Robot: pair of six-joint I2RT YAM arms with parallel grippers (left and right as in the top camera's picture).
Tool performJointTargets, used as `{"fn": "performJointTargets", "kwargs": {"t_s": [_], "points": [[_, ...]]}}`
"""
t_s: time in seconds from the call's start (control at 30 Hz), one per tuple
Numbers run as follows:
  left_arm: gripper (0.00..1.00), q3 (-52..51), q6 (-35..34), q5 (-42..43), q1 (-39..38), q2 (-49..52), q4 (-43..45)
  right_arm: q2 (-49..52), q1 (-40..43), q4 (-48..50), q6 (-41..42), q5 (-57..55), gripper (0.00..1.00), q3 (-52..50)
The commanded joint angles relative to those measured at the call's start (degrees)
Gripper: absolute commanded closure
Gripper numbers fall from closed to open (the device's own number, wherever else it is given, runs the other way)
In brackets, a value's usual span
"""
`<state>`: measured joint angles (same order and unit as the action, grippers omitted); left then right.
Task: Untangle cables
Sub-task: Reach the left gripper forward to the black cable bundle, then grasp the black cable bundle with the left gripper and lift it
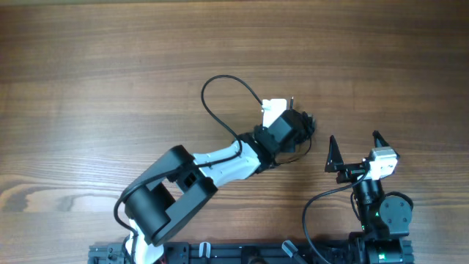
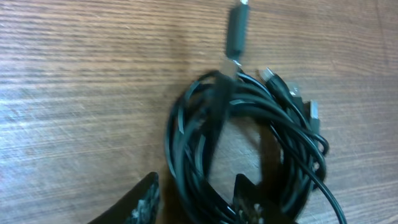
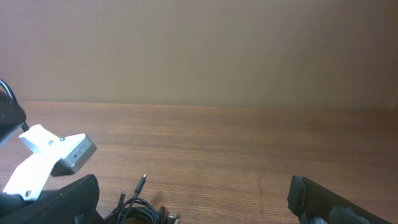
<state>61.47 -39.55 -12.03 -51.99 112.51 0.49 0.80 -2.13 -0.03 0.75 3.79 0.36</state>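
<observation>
Wood-grain table [image 1: 88,73] carries everything. Nearest the base, the right gripper [image 1: 357,149] hangs spread wide, holding nothing. At its 10 o'clock the left gripper [image 2: 196,193] stands part-spread astride the cables [image 2: 249,143], one finger inside the coil, not visibly pinching. I judge this the first grasp; next calls for clamping the coil's side and moving the whole bundle.

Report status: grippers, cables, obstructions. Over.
Left gripper open, down over the cables, fingers straddling strands. Right gripper open, held apart. Cables in one coiled bundle, plugs bunched. Left gripper blocks the overhead view of them.
</observation>
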Motion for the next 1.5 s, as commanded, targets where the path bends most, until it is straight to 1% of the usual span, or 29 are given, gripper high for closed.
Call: {"fn": "performJointTargets", "kwargs": {"t_s": [0.0,0.17,0.27,0.3,0.33,0.37,0.47,0.53,0.6,0.63,0.67,0.7,0.73,0.77,0.8,0.83,0.87,0.97,1.0,1.03,1.07,1.1,1.13,1.17,1.27,1.37,1.47], "points": [[0.74,0.7,2.8,-7.3,-2.2,1.3,1.1,-0.3,0.2,0.1,-0.6,-0.4,0.00,-0.1],[0.75,1.0,3.4,-8.2,-2.1,4.7,3.9,-0.3,0.2,0.1,-0.6,-0.4,0.00,-0.1],[0.74,1.2,8.0,-8.2,-2.1,5.8,2.6,-0.3,0.2,0.1,-0.6,-0.4,0.00,-0.1],[0.78,1.2,9.7,-8.2,-2.1,5.8,0.7,-0.3,0.2,0.1,-0.6,-0.4,0.00,-0.1],[0.84,1.2,9.8,-8.2,-2.1,5.8,-0.2,-0.3,0.2,0.1,-0.6,-0.4,0.00,-0.1],[0.96,1.4,9.7,-8.3,-2.0,5.2,-1.2,-0.3,0.2,0.1,-0.6,-0.4,0.00,-0.1],[0.96,1.9,9.1,-9.3,0.7,-0.9,-5.4,-0.3,0.2,0.1,-0.6,-0.4,0.00,-0.1],[0.96,1.9,9.1,-13.2,3.2,-5.4,-10.6,-0.3,0.2,0.1,-0.6,-0.4,0.00,-0.1],[0.96,1.9,8.7,-14.6,6.7,-9.7,-16.5,-0.3,0.2,0.1,-0.6,-0.4,0.00,-0.1],[0.96,1.9,5.4,-14.4,8.5,-11.4,-19.9,-0.3,0.2,0.1,-0.6,-0.4,0.00,-0.1],[0.96,1.9,-2.9,-11.6,11.6,-13.4,-26.6,-0.3,0.2,0.1,-0.6,-0.4,0.00,-0.1],[0.96,1.9,-7.0,-8.6,13.1,-13.7,-29.5,-0.3,0.2,0.1,-0.6,-0.4,0.00,-0.1],[0.90,1.9,-9.3,-5.5,14.2,-13.7,-31.1,-0.3,0.2,0.1,-0.6,-0.4,0.00,-0.1],[0.60,1.9,-9.6,-1.0,15.4,-13.7,-32.3,-0.3,0.2,0.1,-0.6,-0.4,0.00,-0.1],[0.32,1.9,-9.5,1.2,16.1,-13.7,-33.2,-0.3,0.2,0.1,-0.6,-0.4,0.00,-0.1],[0.00,1.9,-8.7,1.7,16.6,-13.7,-33.9,-0.3,0.2,0.1,-0.6,-0.4,0.00,-0.1],[0.00,1.9,-7.1,1.7,17.0,-13.7,-34.2,-0.3,0.2,0.1,-0.6,-0.4,0.00,-0.1],[0.00,1.9,6.3,1.5,17.3,-13.7,-34.7,-0.3,0.2,0.1,-0.6,-0.4,0.00,-0.1],[0.08,1.9,9.0,1.0,17.5,-13.7,-34.7,-0.3,0.2,0.1,-0.6,-0.4,0.00,-0.1],[0.27,1.9,9.0,0.0,18.2,-13.7,-34.8,-0.3,0.2,0.1,-0.6,-0.4,0.00,-0.1],[0.38,1.9,7.8,0.0,19.1,-13.7,-34.8,-0.3,0.2,0.1,-0.6,-0.4,0.00,-0.1],[0.43,1.9,5.4,0.0,20.4,-13.5,-34.8,-0.3,0.2,0.1,-0.6,-0.4,0.00,-0.1],[0.50,1.9,4.1,0.1,21.6,-13.2,-34.8,-0.3,0.2,0.1,-0.6,-0.4,0.00,-0.1],[0.53,1.8,4.2,0.6,22.7,-12.8,-34.6,-0.3,0.2,0.1,-0.6,-0.4,0.00,-0.1],[0.56,1.3,4.9,2.7,24.3,-11.3,-34.0,-0.3,0.2,0.1,-0.6,-0.4,0.00,-0.1],[0.62,1.3,6.3,3.7,24.3,-9.0,-33.9,-0.3,0.2,0.1,-0.6,-0.4,0.00,-0.1],[0.62,1.3,6.3,3.7,24.3,-6.7,-33.7,-0.3,0.2,0.1,-0.6,-0.4,0.00,-0.1]]}}
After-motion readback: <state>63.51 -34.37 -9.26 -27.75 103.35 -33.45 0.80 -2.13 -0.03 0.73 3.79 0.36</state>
